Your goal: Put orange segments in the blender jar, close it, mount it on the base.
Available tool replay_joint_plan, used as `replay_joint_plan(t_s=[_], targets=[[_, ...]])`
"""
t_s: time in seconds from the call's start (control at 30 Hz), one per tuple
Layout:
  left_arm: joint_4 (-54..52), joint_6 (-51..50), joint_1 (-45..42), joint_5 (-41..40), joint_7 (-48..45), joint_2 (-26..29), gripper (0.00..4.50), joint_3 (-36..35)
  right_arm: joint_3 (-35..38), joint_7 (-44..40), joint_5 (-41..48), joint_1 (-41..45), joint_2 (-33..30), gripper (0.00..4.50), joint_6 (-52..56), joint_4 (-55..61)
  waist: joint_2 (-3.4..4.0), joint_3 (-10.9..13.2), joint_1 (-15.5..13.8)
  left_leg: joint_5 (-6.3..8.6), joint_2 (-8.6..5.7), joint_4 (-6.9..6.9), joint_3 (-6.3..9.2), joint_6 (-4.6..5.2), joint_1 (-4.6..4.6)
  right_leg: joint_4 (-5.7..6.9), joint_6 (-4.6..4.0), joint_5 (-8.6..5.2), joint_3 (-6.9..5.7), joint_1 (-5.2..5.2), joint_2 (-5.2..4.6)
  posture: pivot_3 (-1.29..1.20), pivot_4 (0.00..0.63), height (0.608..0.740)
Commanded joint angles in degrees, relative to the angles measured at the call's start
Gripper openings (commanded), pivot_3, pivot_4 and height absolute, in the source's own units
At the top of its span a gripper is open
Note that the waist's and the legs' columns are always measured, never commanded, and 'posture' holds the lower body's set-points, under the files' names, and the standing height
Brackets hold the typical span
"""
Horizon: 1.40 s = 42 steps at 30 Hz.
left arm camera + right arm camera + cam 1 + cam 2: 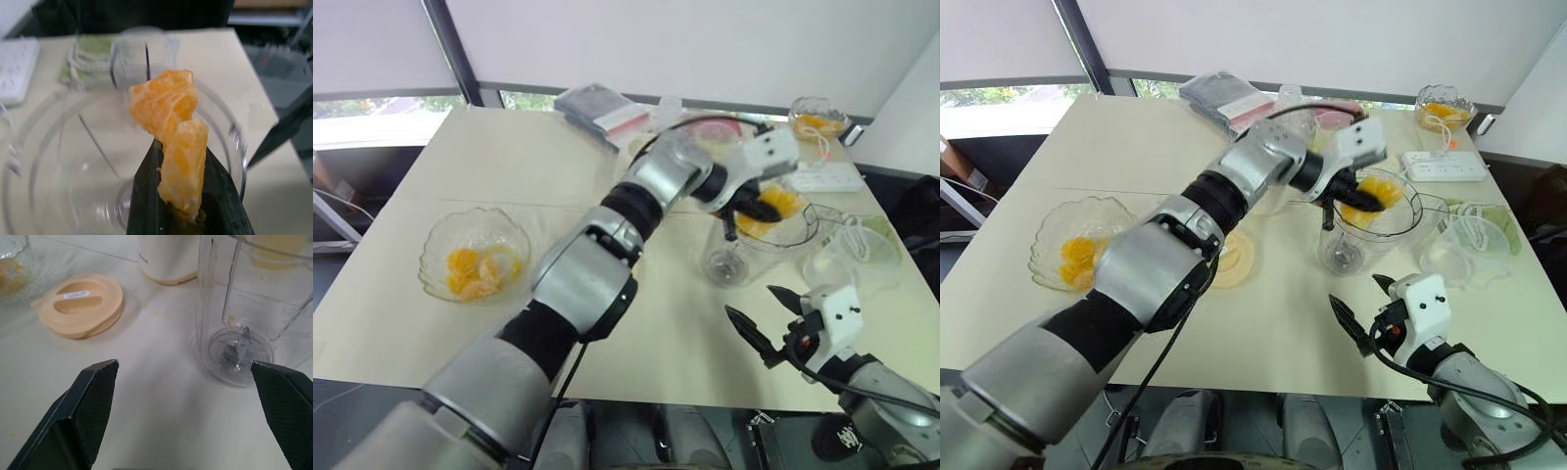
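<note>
My left gripper [759, 201] is shut on a clump of orange segments [171, 122] and hovers at the mouth of the clear blender jar [724, 262], which stands upright on the table with its blades [237, 345] showing at the bottom. To the jar's left lies the peach lid [80, 303], with the cream base [166, 259] standing behind it. A glass bowl [433, 245] with more orange segments sits at the left of the table. Near the table's front edge my right gripper [752, 302] is open and holds nothing, in front of the jar.
A second glass bowl [818, 117] of orange stands at the back right, beside a white power strip [827, 178]. A clear plastic container [847, 257] and a green cloth [886, 230] lie right of the jar. A grey pouch [597, 106] rests at the back.
</note>
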State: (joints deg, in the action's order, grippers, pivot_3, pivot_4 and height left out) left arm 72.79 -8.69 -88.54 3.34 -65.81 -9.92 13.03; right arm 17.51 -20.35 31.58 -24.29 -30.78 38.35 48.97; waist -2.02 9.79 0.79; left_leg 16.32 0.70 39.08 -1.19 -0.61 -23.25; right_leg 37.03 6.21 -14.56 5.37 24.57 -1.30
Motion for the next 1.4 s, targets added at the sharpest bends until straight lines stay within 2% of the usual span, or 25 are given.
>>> replay_joint_plan(t_s=[0.03,0.27,0.47,0.97,1.2,1.4], targets=[[-0.61,3.00,-0.50,2.22,1.34,-0.98,0.90,0.91,1.07,0.55,-0.26,-0.71,0.57,4.50,-1.25,3.21,0.00,0.00,-0.10,0.00,0.00,0.00,0.00,0.00,-0.01,-0.01,0.00,0.00,0.00,0.00,-0.01,0.00,0.150,0.740],[0.09,4.52,-0.15,3.13,3.37,-1.53,4.45,-0.24,0.42,0.84,-0.64,-1.05,0.78,4.50,-1.19,3.13,0.00,0.00,-0.13,0.01,-0.01,0.00,0.00,0.02,-0.02,-0.04,0.01,0.00,0.00,0.00,-0.01,0.00,0.150,0.740],[0.47,4.27,-1.66,1.45,7.95,-1.75,4.45,-4.01,0.47,0.45,-1.16,-1.26,0.67,4.50,-1.44,2.54,0.00,0.00,-0.03,0.01,-0.01,0.00,0.00,0.02,-0.01,-0.03,0.01,0.00,0.00,0.00,-0.01,0.00,0.150,0.740],[-0.14,1.85,-4.98,-3.03,11.97,1.21,4.45,-12.68,4.61,-1.82,-1.86,-0.54,0.05,4.50,-1.99,-0.47,0.00,0.00,-0.10,0.01,-0.01,0.01,0.00,0.02,-0.01,-0.01,0.03,0.01,-0.01,0.00,0.00,0.00,0.150,0.740],[-3.27,-3.37,-5.76,-9.55,13.37,6.30,4.45,-19.56,7.76,-1.06,-3.25,-0.85,1.07,4.50,-3.82,-3.51,0.03,-0.01,0.06,0.01,0.00,0.00,0.00,0.02,0.03,0.03,0.04,0.01,-0.01,0.00,0.01,0.00,0.150,0.740],[-13.55,-7.37,2.40,-10.98,11.27,13.78,4.45,-19.03,11.38,0.95,-4.93,-0.12,1.93,4.50,-5.43,-6.00,0.12,-0.05,0.19,0.01,0.04,0.00,0.01,0.02,0.08,0.13,0.05,0.03,0.00,0.00,0.07,0.00,0.150,0.740]])
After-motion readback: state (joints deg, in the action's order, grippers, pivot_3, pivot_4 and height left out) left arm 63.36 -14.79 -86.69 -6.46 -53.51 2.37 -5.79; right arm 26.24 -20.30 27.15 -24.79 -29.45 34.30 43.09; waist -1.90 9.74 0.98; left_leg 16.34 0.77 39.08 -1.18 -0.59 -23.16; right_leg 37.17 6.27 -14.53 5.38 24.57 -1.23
